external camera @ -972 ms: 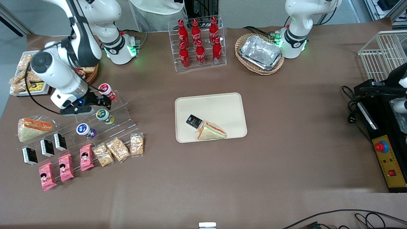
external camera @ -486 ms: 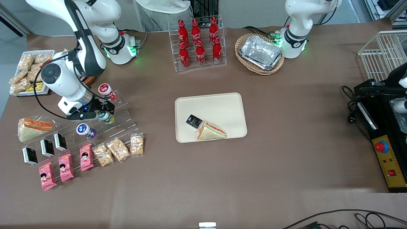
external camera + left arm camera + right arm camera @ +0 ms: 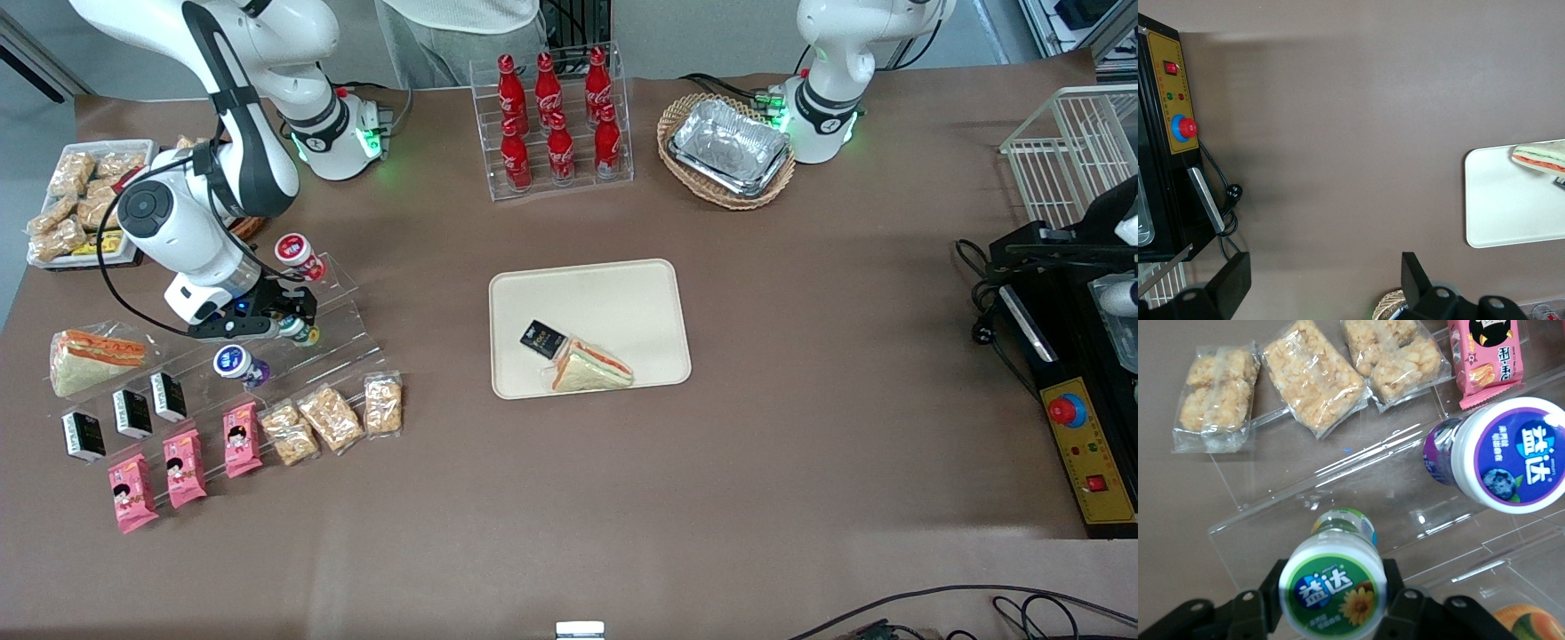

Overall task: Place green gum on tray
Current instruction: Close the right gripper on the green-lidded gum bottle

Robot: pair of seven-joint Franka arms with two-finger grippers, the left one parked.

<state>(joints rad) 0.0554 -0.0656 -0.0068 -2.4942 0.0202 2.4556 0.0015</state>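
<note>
The green gum point(image 3: 1333, 590), a small white bottle with a green lid and a sunflower label, lies on a clear acrylic stepped stand point(image 3: 342, 307) toward the working arm's end of the table. My gripper point(image 3: 1333, 595) sits over it with a finger on each side of the lid, closing on the bottle. From the front, the gripper point(image 3: 292, 317) hides most of the green gum point(image 3: 304, 332). The cream tray point(image 3: 622, 289) lies mid-table, well apart from the gripper, and shows partly in the left wrist view point(image 3: 1501, 223).
A purple-lidded bottle point(image 3: 1511, 457) and an orange-lidded bottle point(image 3: 294, 251) share the stand. Rice-cracker packs point(image 3: 329, 418), pink packets point(image 3: 185, 467) and black packets point(image 3: 132, 413) lie nearer the camera. A sandwich point(image 3: 591, 366) and a black packet point(image 3: 542, 339) rest on the tray.
My gripper has moved down over the green gum, and now covers most of it in the front view.
</note>
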